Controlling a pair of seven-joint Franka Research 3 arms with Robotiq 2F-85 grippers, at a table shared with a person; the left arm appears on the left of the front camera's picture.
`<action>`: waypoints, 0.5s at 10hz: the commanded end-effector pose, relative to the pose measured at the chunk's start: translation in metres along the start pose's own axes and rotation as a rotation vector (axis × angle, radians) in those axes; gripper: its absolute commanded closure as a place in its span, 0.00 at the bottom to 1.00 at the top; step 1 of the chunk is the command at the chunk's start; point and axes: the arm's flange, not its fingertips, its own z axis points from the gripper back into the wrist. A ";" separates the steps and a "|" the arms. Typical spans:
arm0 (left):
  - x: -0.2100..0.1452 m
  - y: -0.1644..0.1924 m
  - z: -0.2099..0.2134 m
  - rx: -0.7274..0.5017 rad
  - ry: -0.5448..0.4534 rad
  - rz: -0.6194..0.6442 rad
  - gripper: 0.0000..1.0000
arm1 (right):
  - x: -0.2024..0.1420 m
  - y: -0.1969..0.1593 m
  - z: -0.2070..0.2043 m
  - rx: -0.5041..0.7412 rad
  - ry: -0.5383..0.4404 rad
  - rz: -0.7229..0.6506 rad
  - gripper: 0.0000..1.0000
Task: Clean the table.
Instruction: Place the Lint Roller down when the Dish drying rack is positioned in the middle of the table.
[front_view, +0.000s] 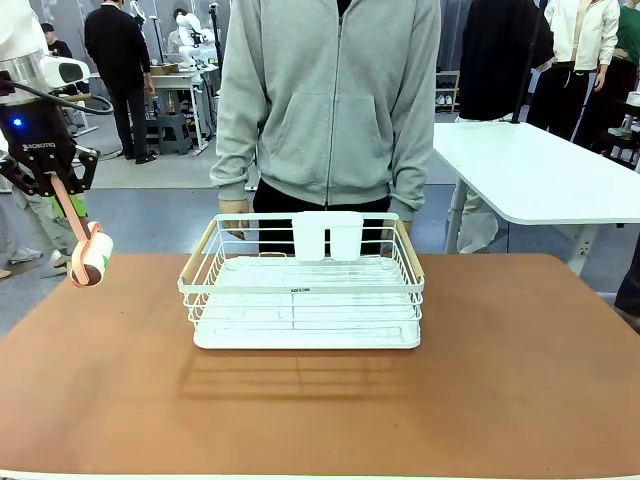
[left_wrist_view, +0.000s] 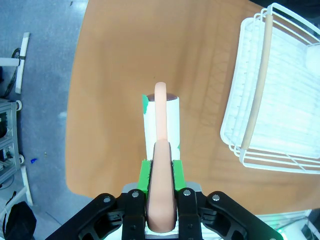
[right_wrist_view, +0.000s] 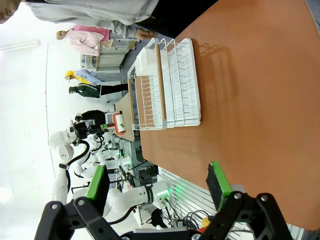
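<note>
A lint roller (front_view: 90, 257) with a salmon-pink handle is gripped by the left gripper (left_wrist_view: 161, 175), whose jaws are clenched on that handle; in the front view the roller head is seen held in the air near the 9 o'clock edge of the table (front_view: 520, 380), over the top. The reddish-brown table is spread across the lower half of the front view, with a white wire dish rack (front_view: 305, 290) set on it toward 12 o'clock, in front of a person in a grey hoodie (front_view: 330, 100). The right gripper (right_wrist_view: 160, 187) is held released, its green pads (right_wrist_view: 218, 179) well apart and nothing between them, above the table's 3 o'clock side.

Several failures can be judged possible from here. The handle is pinched along a thin, smooth stem, so the roller could be twisted in the jaws once the head is pressed on the top. If the head is lowered too fast, the table top could be struck. A sweep toward the centre could be carried into the rack's near corner, and the rack could be pushed toward the person. A tilted head would leave only one rim of the roll in contact, and strips of the top would be missed.
</note>
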 end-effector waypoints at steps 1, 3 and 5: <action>-0.001 0.002 0.002 0.007 -0.006 0.001 0.79 | -0.002 0.002 0.000 0.010 -0.001 0.013 0.00; -0.001 0.002 0.002 0.007 -0.006 0.001 0.79 | -0.002 0.002 0.000 0.010 -0.001 0.013 0.00; 0.010 0.000 -0.002 -0.093 0.026 0.139 0.79 | -0.002 0.002 0.000 0.010 -0.001 0.013 0.00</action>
